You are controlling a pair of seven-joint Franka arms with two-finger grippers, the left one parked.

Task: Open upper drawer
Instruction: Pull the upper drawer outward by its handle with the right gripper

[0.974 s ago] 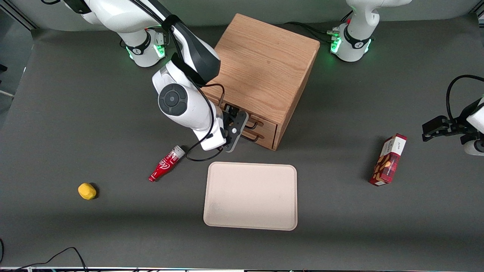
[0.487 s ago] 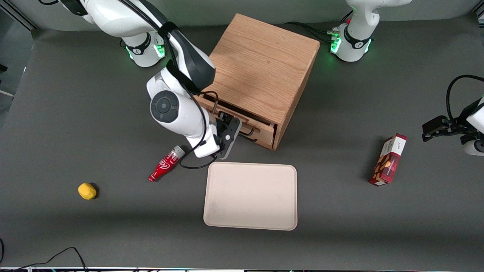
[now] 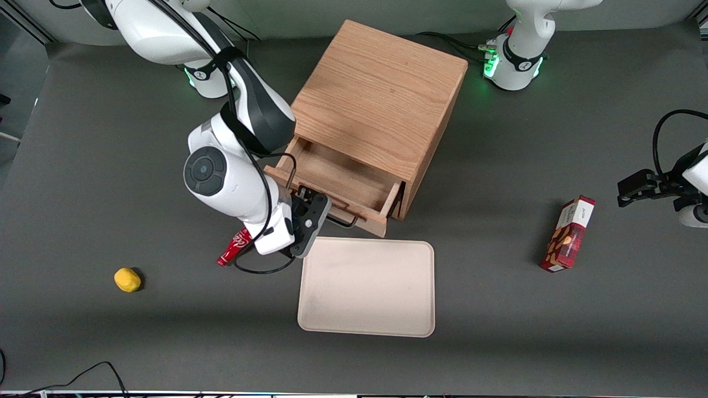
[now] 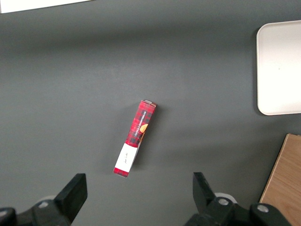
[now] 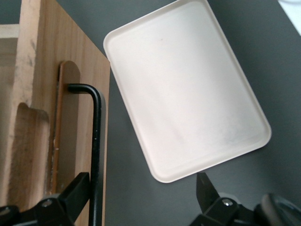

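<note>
Red plaid box (image 4: pixel 135 138) lies flat on grey worktop (image 4: pixel 70 70), w/ white end nearest the cam. Beige tray (image 4: pixel 279 75) sits well apart; wood cabinet (image 4: pixel 285 188) corner near tray.

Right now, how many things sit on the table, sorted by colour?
Red: 2 (bottle, snack box)
Yellow: 1 (small lump)
Beige: 1 (tray)
Wood: 1 (cabinet, upper drawer open)
Total: 5
The open gripper is at the drawer's handle.

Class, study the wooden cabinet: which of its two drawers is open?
The upper drawer: pulled out, its bare inside showing. The lower one stays hidden beneath it. The end effector is at its black handle.
</note>
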